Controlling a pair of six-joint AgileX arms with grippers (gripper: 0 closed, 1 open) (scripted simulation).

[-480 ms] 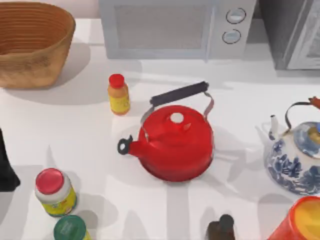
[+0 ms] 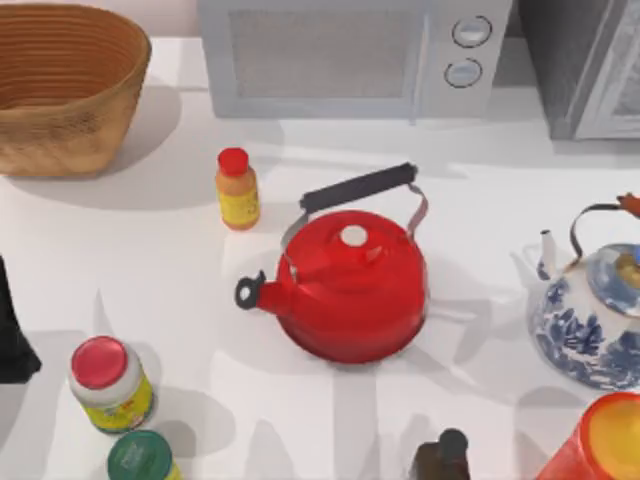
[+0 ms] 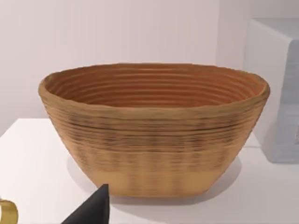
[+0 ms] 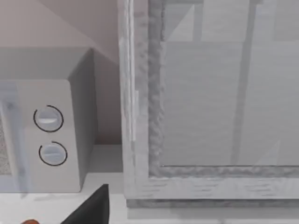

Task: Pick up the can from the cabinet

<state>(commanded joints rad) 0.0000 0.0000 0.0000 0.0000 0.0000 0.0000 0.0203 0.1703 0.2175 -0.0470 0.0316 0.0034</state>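
Observation:
The cabinet point(image 2: 585, 65), a dark grey speckled unit with a pale framed door, stands at the table's back right corner. In the right wrist view the cabinet point(image 4: 210, 116) is close ahead, its door panel facing the camera and looking closed. The can is hidden. A dark part of my right gripper point(image 4: 93, 207) shows at the edge of that view, short of the door. My left gripper point(image 2: 10, 330) sits parked at the table's left edge, and in the left wrist view its dark tip point(image 3: 93, 210) points toward a woven basket point(image 3: 154, 130).
A red kettle point(image 2: 350, 285) stands mid-table. The microwave point(image 2: 350, 55) is at the back, left of the cabinet, and the basket point(image 2: 65, 85) back left. Red-capped bottles point(image 2: 237, 188) point(image 2: 110, 385), a green-capped jar point(image 2: 143, 457), a dark bottle point(image 2: 442, 457), a blue-white teapot point(image 2: 590, 320) and an orange-red cup point(image 2: 600, 445) stand around.

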